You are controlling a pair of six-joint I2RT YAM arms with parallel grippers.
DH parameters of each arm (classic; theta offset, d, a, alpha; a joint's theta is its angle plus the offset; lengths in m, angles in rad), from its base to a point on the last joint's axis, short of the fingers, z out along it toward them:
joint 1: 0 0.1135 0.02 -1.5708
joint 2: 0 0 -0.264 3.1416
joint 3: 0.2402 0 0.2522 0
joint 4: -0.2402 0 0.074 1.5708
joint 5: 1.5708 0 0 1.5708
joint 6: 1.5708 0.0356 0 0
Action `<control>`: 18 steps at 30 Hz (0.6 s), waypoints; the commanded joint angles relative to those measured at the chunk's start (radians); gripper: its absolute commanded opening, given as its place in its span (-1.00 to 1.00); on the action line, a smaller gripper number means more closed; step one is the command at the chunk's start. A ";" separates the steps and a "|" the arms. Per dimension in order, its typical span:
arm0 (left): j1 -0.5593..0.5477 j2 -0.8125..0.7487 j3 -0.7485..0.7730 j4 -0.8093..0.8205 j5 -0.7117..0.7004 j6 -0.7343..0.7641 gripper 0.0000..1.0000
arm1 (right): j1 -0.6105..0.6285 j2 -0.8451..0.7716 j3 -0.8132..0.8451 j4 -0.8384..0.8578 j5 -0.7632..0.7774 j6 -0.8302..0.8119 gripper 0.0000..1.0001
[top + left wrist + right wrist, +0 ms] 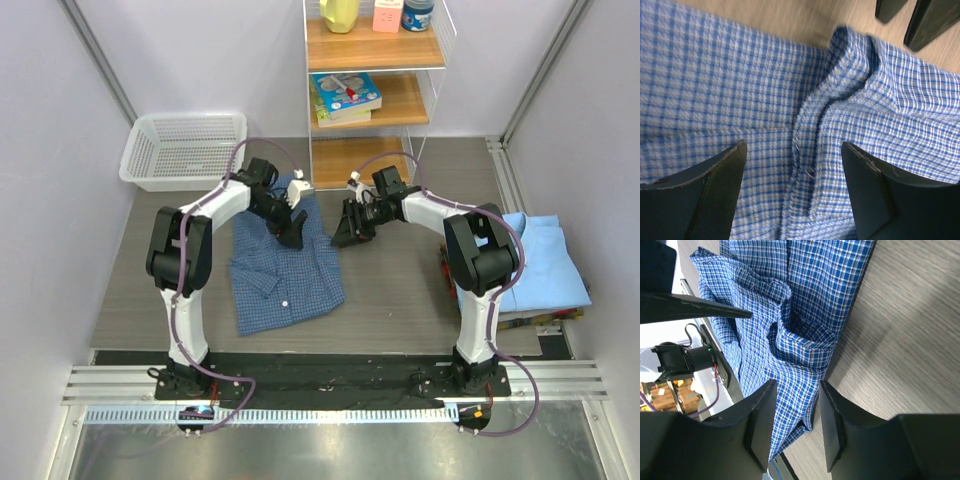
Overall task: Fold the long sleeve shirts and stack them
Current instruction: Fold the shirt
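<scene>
Left fingers (705, 195) stand open over the checked shirt (740, 90); right fingers (760, 425) straddle its edge, grip unclear

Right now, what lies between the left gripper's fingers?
A raised seam fold of the checked shirt, in the left wrist view; the left gripper is open.

Top view overhead, facing down on table (400, 290); 2 wrist views close, sharing checked shirt (715, 90).
</scene>
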 commanded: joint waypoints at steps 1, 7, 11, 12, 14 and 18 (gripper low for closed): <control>-0.021 0.040 0.093 -0.099 0.018 0.076 0.44 | -0.002 0.009 0.023 0.034 -0.028 0.022 -0.10; -0.038 0.083 0.137 -0.208 0.015 0.117 0.32 | -0.009 0.011 0.015 0.036 -0.029 0.022 -0.11; -0.056 0.103 0.150 -0.257 -0.005 0.153 0.27 | -0.010 0.011 0.011 0.034 -0.032 0.027 -0.11; -0.059 0.106 0.152 -0.260 -0.014 0.147 0.26 | -0.010 0.012 0.009 0.034 -0.034 0.030 -0.12; -0.064 0.106 0.152 -0.259 -0.014 0.145 0.17 | -0.012 0.012 0.008 0.034 -0.037 0.028 -0.11; -0.064 0.069 0.138 -0.248 0.035 0.169 -0.02 | -0.021 0.008 0.005 0.036 -0.041 0.031 -0.13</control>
